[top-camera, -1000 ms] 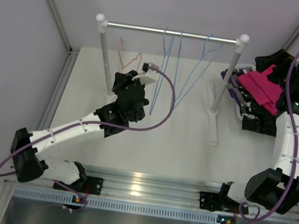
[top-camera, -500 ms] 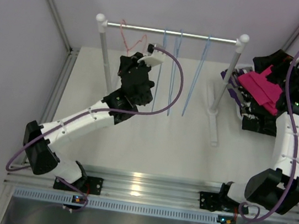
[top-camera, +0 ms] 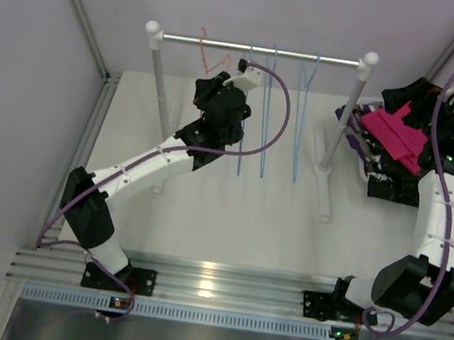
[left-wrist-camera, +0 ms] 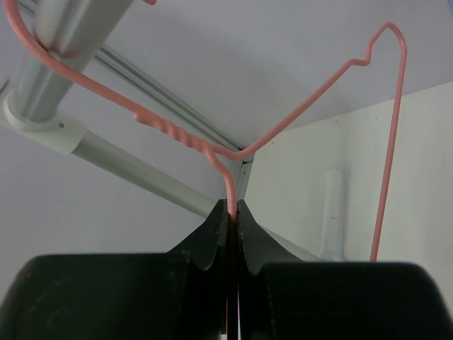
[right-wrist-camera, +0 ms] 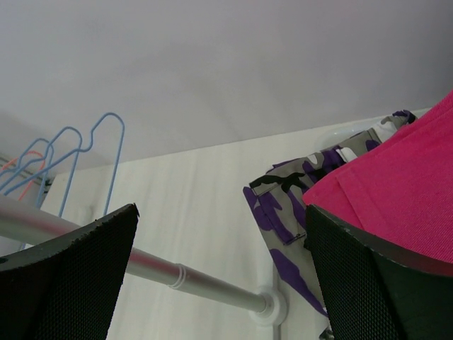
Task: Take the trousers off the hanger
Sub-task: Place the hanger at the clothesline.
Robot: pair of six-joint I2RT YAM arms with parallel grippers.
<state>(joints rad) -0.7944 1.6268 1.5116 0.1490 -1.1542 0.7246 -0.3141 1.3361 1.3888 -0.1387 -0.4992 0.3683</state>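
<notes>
My left gripper (left-wrist-camera: 231, 209) is shut on the lower wire of an empty pink hanger (left-wrist-camera: 311, 99). The hanger's hook curves round the grey rail (left-wrist-camera: 67, 28) at the upper left of the left wrist view. From above, the pink hanger (top-camera: 212, 56) sits at the rail (top-camera: 261, 50) just right of the left post, with the left gripper (top-camera: 217, 74) under it. The trousers lie in a heap at the far right: hot pink (top-camera: 393, 130) on top, purple camouflage (top-camera: 359, 123) and black (top-camera: 390, 186) beneath. My right gripper (right-wrist-camera: 221, 212) is open beside the pink trousers (right-wrist-camera: 396, 198) and purple camouflage pair (right-wrist-camera: 297, 195).
Three empty blue wire hangers (top-camera: 267, 108) hang from the rail right of the pink one. The rack's posts (top-camera: 159, 84) (top-camera: 347, 119) stand on the white table, with a foot bar (top-camera: 324, 179) by the right post. Grey walls close in on the left and back.
My left arm has stretched out and carried the pink hanger up and to the right, to the rail. The blue hangers have swung from slanted to near straight. The right arm has only turned its gripper a little.
</notes>
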